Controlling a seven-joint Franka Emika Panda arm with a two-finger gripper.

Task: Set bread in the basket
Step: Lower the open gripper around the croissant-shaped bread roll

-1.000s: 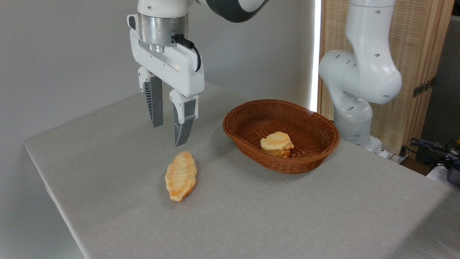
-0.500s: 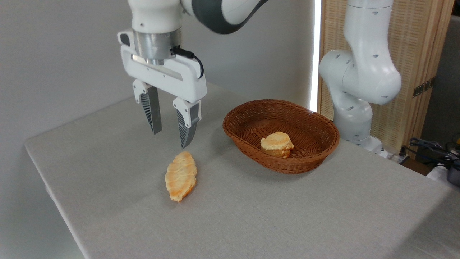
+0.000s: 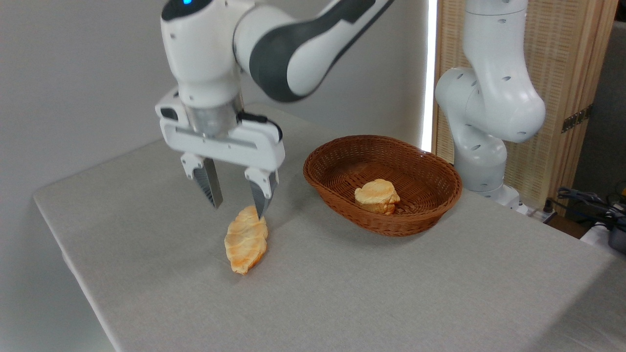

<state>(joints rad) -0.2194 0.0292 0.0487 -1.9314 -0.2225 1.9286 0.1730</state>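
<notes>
The bread, a long golden-orange ridged pastry with pointed ends, lies on the grey tablecloth left of the basket. My gripper hangs open just above its far end; the right fingertip overlaps that end in the picture, and I cannot tell whether they touch. Nothing is held between the fingers. The basket, an oval reddish-brown wicker one, stands to the right on the table.
A smaller round bun lies inside the basket. The arm's white base stands behind the basket at the right. The table's left edge runs well away from the bread. Cables lie at the far right.
The gripper has come down toward the bread and turned so its fingers face the camera more squarely. The bread and basket have not moved.
</notes>
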